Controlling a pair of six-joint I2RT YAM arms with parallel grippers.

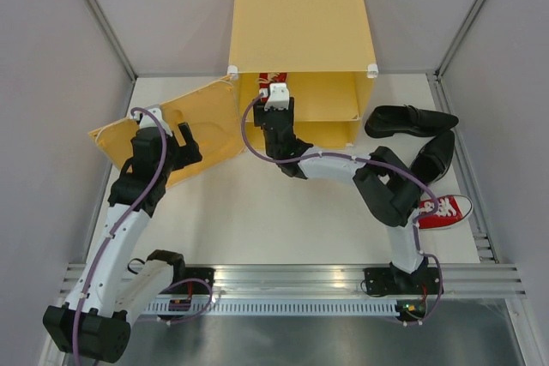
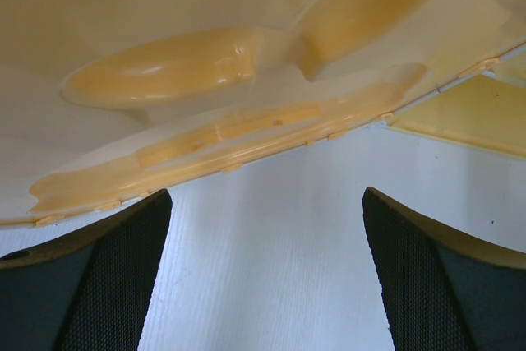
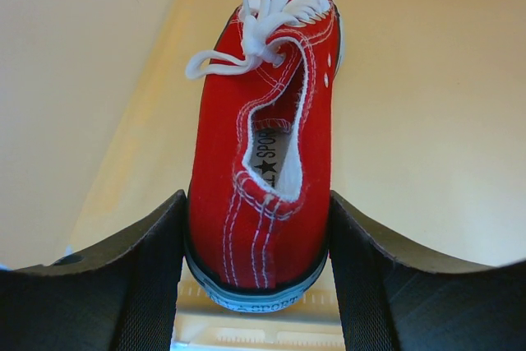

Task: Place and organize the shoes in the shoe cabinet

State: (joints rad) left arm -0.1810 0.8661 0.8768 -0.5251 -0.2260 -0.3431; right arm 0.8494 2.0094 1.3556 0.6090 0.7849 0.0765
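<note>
Hidden: red sneaker (image 3: 263, 145) mostly under shoe cabinet (image 1: 300, 27) roof, top view.
Right gripper (image 3: 256, 203): clamps sneaker heel; toe toward twelve o'clock.
Left gripper (image 2: 267, 193): spread wide, empty.

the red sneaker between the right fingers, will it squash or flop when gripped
The red sneaker looks like soft canvas, so its sides probably give under the right gripper. Its rubber sole rim likely keeps the heel firm and grippy. The loose laces could snag.

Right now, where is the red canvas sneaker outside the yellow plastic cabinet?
Top view: the red canvas sneaker lies on the right side of the table, beside the right arm, just nearer than a glossy black dress shoe.
</note>
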